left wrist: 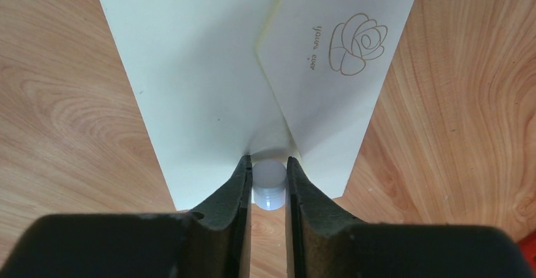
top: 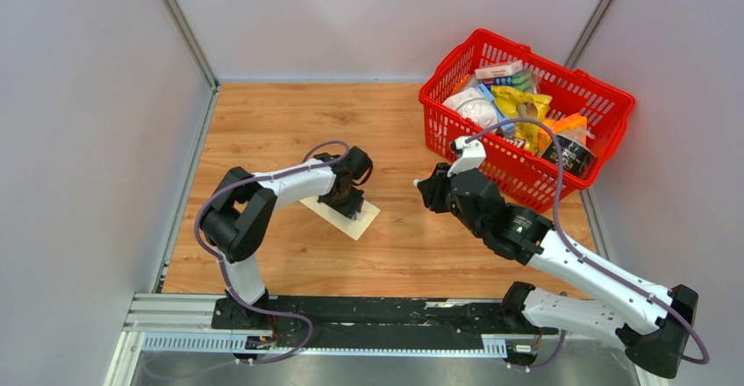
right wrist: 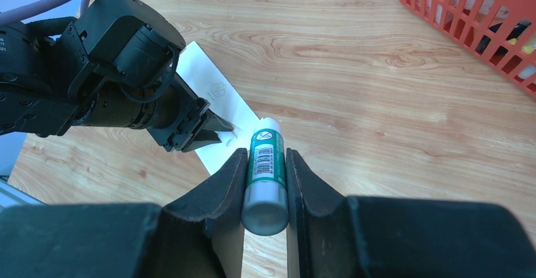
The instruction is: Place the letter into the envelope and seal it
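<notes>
The cream envelope (top: 361, 218) lies flat on the wooden table, its pointed flap (left wrist: 328, 88) with a rose print folded over the body. My left gripper (left wrist: 268, 161) hovers over the envelope's edge, closing on a small white cap (left wrist: 270, 178) at its fingertips. In the right wrist view the left gripper (right wrist: 222, 128) points down at the envelope (right wrist: 215, 95). My right gripper (right wrist: 265, 155) is shut on a green glue stick (right wrist: 265, 164), raised to the right of the envelope. In the top view the right gripper (top: 427, 189) hangs mid-table. The letter is out of view.
A red basket (top: 513, 165) filled with packaged goods stands at the back right, close behind the right arm, its corner also in the right wrist view (right wrist: 468, 12). White walls close in the table on the left, back and right.
</notes>
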